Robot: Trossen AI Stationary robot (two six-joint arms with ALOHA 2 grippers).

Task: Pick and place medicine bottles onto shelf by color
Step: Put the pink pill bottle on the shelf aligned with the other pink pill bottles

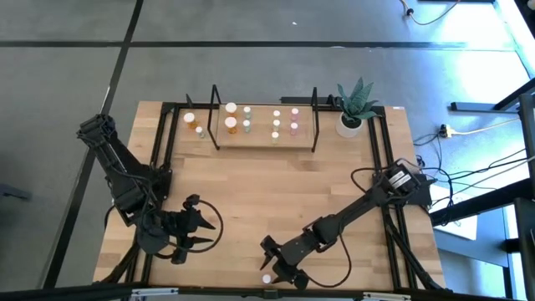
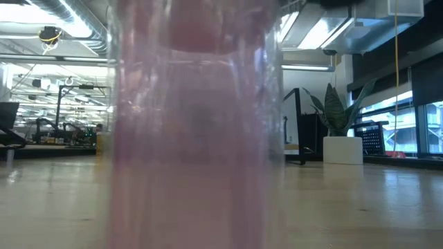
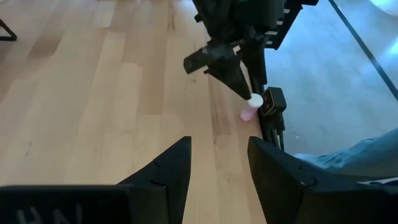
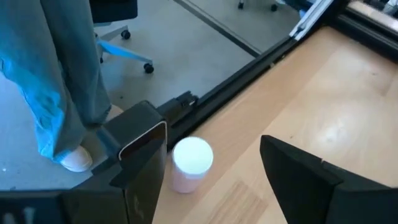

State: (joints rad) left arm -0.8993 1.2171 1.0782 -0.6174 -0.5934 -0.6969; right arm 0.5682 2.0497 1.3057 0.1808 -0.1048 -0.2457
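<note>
We note a grey concrete floor [image 1: 251, 21] around the wooden table [image 1: 276, 184]. Ceiling strip lights [image 2: 325, 28] run overhead; windows [image 2: 419, 128] at right. A potted plant [image 2: 339, 135] stands behind. A person's blue trouser leg [image 4: 56, 74] and office chair base [image 4: 124, 53] are visible.

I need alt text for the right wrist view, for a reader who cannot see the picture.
The open right gripper hangs over a pink medicine bottle with a white cap, standing upright near the wooden table's black edge. Beyond the edge, a person's jeans leg and shoe show on the floor.
</note>
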